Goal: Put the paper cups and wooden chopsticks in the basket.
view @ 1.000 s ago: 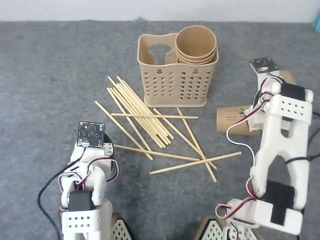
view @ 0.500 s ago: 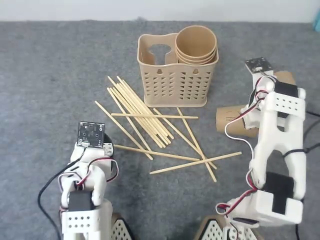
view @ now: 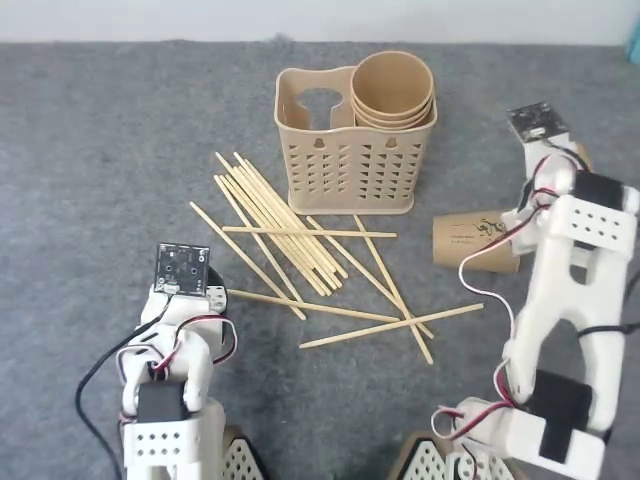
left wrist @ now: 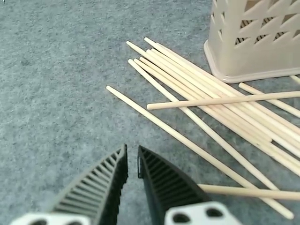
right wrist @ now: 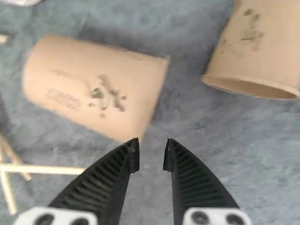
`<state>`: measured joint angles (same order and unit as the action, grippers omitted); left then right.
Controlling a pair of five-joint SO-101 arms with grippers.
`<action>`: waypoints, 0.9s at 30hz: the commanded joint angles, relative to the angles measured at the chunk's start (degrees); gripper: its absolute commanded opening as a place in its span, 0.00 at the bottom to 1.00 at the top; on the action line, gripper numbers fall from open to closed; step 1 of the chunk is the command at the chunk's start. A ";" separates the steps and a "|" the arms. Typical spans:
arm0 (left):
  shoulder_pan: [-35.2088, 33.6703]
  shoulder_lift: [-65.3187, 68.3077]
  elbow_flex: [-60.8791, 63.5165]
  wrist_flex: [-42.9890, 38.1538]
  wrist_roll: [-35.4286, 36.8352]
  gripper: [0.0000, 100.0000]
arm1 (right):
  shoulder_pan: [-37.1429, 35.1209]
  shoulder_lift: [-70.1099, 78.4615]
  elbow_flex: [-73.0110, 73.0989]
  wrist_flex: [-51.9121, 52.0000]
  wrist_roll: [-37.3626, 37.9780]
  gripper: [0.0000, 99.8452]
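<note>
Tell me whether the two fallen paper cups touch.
Apart. The right wrist view shows bare carpet between one cup and the other cup.

Toppled paper cup [view: 472, 240] partly behind right arm [view: 575, 265], second cup [right wrist: 257, 47] cropped, basket [left wrist: 253, 42] cropped
</note>
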<state>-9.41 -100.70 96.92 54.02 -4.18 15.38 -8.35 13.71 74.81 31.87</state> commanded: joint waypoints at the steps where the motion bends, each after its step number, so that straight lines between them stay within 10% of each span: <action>1: -0.35 -0.97 -0.22 -1.58 -0.44 0.04 | 3.56 -1.01 -0.09 -5.76 0.44 0.11; 12: -0.35 -0.97 -0.22 -1.58 -0.44 0.04 | 3.65 14.90 -0.53 -12.62 -0.18 0.01; 27: -0.35 -0.97 -0.22 -1.58 -0.44 0.04 | -11.56 6.90 -0.18 -7.87 -19.60 0.01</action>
<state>-9.41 -100.70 96.92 54.02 -4.18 9.14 4.75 14.07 65.23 17.10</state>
